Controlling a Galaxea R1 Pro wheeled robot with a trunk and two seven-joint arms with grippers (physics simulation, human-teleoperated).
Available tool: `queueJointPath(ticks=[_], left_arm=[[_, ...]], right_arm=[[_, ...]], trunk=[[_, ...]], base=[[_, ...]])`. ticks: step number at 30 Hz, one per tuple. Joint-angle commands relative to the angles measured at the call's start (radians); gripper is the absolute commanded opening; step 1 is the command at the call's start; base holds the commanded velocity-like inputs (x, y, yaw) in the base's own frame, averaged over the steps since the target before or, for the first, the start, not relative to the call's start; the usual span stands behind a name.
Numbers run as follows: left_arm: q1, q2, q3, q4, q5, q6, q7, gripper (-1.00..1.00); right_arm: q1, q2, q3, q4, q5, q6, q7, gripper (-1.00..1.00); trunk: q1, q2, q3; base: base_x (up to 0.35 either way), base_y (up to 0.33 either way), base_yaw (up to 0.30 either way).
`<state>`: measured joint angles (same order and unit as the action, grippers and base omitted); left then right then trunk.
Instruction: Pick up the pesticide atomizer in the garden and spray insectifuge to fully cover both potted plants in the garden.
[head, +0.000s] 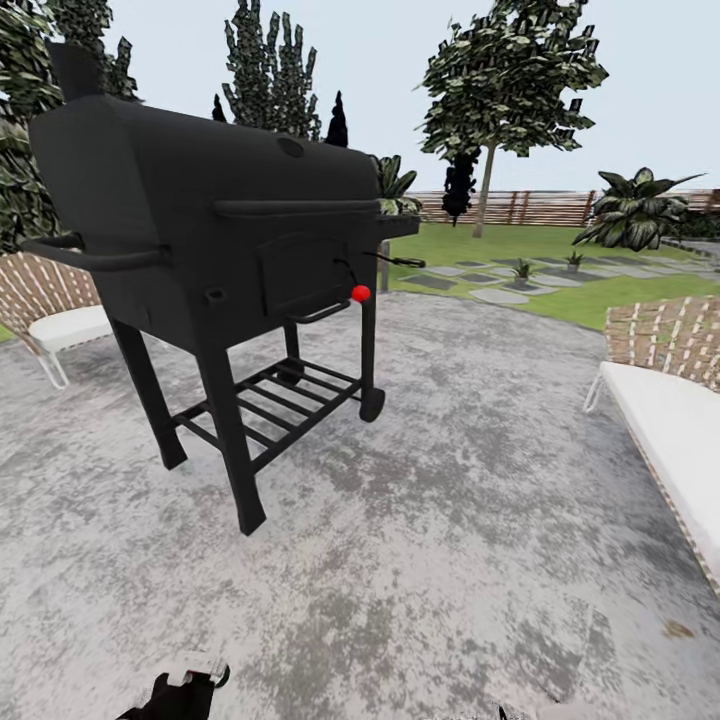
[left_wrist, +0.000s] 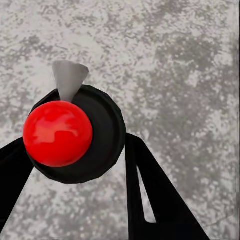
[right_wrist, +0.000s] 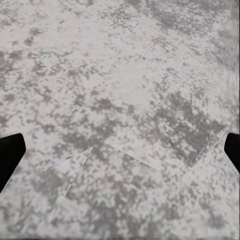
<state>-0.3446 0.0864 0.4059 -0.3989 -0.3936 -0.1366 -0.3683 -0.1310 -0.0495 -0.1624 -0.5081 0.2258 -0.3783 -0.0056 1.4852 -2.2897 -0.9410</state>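
In the left wrist view, my left gripper (left_wrist: 80, 150) is shut on the pesticide atomizer (left_wrist: 102, 125), a dark round body with a grey cone nozzle. A red ball (left_wrist: 57, 133) covers part of it. In the head view the same gripper (head: 185, 692) sits at the bottom edge over the paved patio (head: 450, 520), with the whitish nozzle head (head: 195, 665) on top. Two potted plants (head: 522, 268) (head: 574, 258) stand far ahead on the garden lawn (head: 600, 295) among stepping stones. My right gripper (right_wrist: 120, 150) is open above bare paving.
A big black grill (head: 210, 240) on legs stands close ahead on the left, with a red dot (head: 361, 293) at its side. Wicker loungers with white cushions flank the patio on the left (head: 50, 310) and right (head: 670, 400). A wooden fence (head: 540, 207) and trees close off the far side.
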Motion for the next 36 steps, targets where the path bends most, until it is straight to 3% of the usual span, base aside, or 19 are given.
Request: queueJointPath(ticks=[1,6,9,12,36], left_arm=[[-0.001,-0.001,0.008,0.0,-0.01,-0.009,-0.006,-1.0],[-0.001,0.001,0.009,0.0,-0.01,-0.012,0.012,-1.0],[-0.001,-0.001,0.007,0.003,-0.009,-0.013,0.089,-1.0],[-0.001,-0.002,0.007,0.02,-0.009,-0.015,0.112,-1.0],[-0.001,-0.001,0.008,0.032,-0.007,-0.018,0.112,-1.0]], right_arm=[[-0.001,0.001,-0.005,0.001,0.01,-0.004,-0.001,1.0],[-0.001,0.001,-0.005,0.002,0.01,-0.004,-0.001,1.0],[-0.001,0.001,-0.005,0.001,0.01,-0.004,-0.001,1.0],[-0.001,0.0,-0.005,0.002,0.01,-0.004,-0.001,1.0],[-0.001,0.004,-0.005,0.002,0.01,-0.004,-0.001,1.0]], trunk=[[0.0,0.0,0.0],[0.0,0.0,0.003],[0.0,0.0,0.005],[0.0,0.0,0.006],[0.0,0.0,0.009]], base=[[0.0,0.0,-0.283],[0.0,0.0,-0.284],[0.011,0.0,-0.284],[0.112,0.0,-0.286],[0.322,0.0,-0.296]])
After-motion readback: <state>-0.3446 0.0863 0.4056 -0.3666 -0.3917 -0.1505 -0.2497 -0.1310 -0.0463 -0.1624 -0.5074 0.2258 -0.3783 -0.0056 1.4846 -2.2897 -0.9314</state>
